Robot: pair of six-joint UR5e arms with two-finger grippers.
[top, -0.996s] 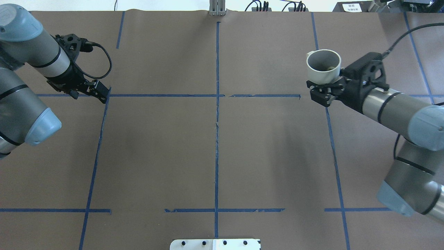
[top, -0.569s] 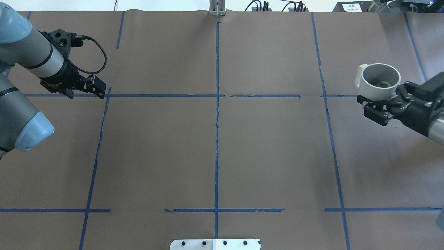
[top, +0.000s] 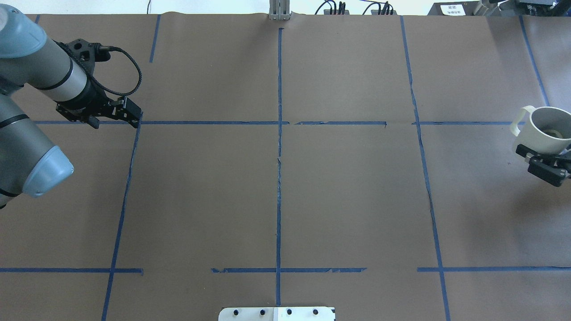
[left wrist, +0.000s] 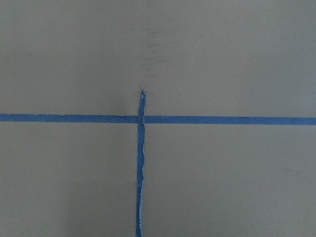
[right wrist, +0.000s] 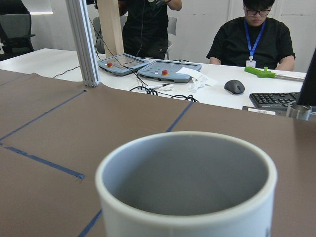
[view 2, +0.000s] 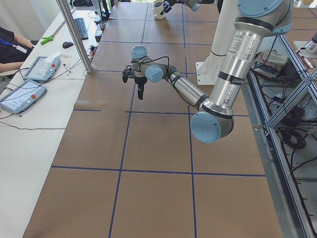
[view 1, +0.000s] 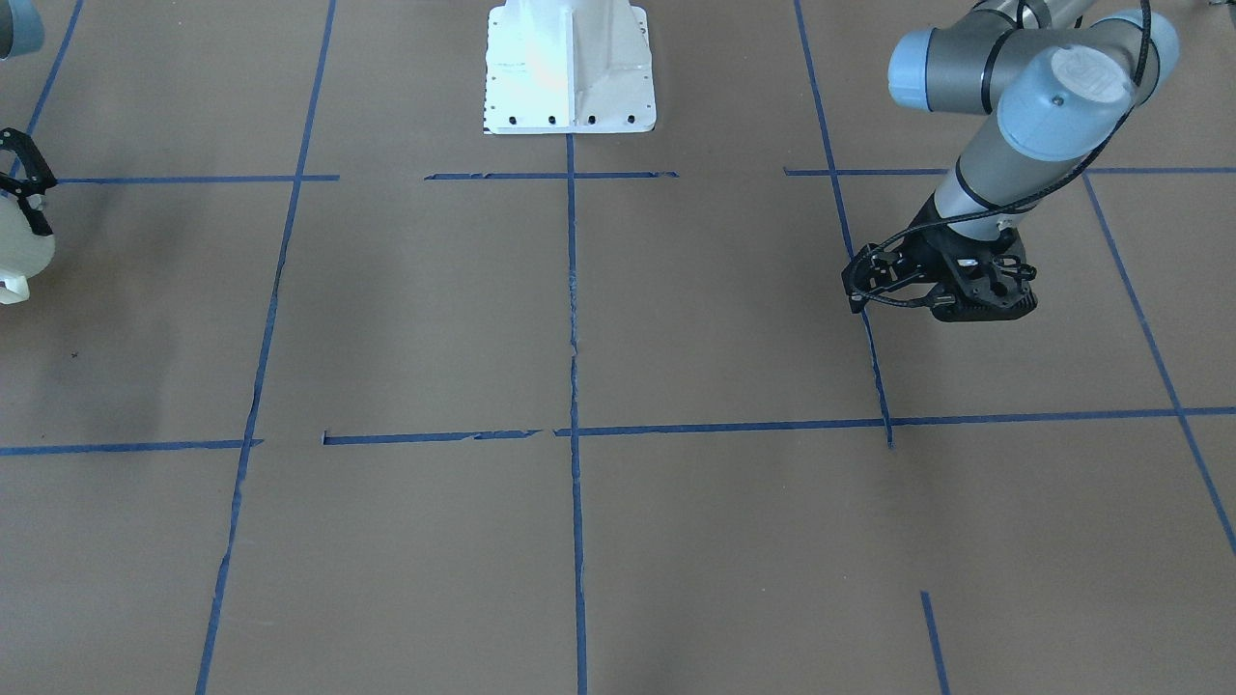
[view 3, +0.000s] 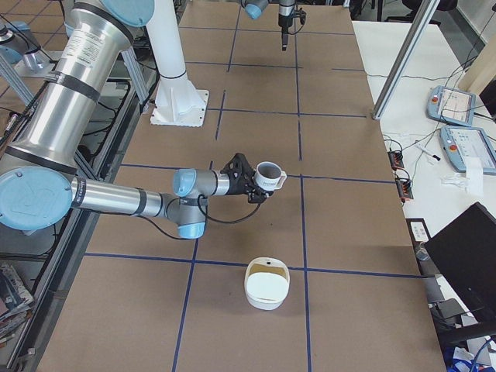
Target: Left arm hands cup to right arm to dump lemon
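The white cup (top: pixel 540 128) is upright, in the air, at the far right edge of the overhead view, its handle to the left. The dull yellow-green lemon (top: pixel 553 133) lies inside it. My right gripper (top: pixel 543 161) is shut on the cup's lower body. The cup also shows in the exterior right view (view 3: pixel 268 177) and fills the bottom of the right wrist view (right wrist: pixel 187 182), where the lemon is hidden. My left gripper (top: pixel 133 116) is open and empty, pointing down just above a tape crossing at the far left, also seen in the exterior left view (view 2: pixel 140 93).
A white bowl (view 3: pixel 267 284) sits on the table at the right end, nearer the camera than the cup. The robot's white base (view 1: pixel 570 68) stands at the table's middle edge. Blue tape lines grid the brown table. People sit at a desk beyond the table.
My right arm has carried the cup to the right and a little nearer, from right of centre to the view's right edge. My left arm has shifted slightly and stays empty.
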